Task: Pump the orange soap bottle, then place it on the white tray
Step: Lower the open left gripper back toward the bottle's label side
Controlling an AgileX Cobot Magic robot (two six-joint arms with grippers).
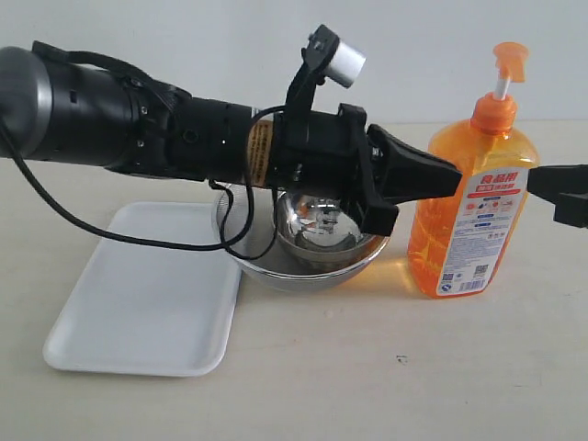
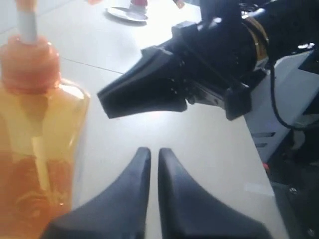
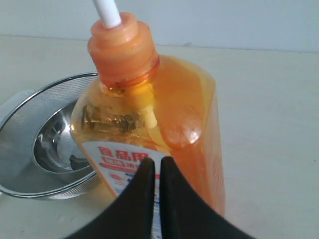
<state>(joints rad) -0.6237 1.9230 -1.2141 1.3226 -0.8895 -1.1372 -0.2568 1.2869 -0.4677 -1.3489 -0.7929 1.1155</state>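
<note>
The orange soap bottle stands upright on the table, right of the steel bowl, its pump head raised on the white stem. My left gripper reaches across the middle, its tip at the bottle's left side; in the left wrist view the gripper is shut and empty, with the bottle beside it. My right gripper comes in from the right edge, close to the bottle's right side. It is shut with nothing between its fingers, in front of the label. The white tray lies flat at the left.
A round steel mesh strainer with a smaller steel bowl inside sits between tray and bottle, under my left arm. The strainer also shows in the right wrist view. The right arm fills the upper left wrist view.
</note>
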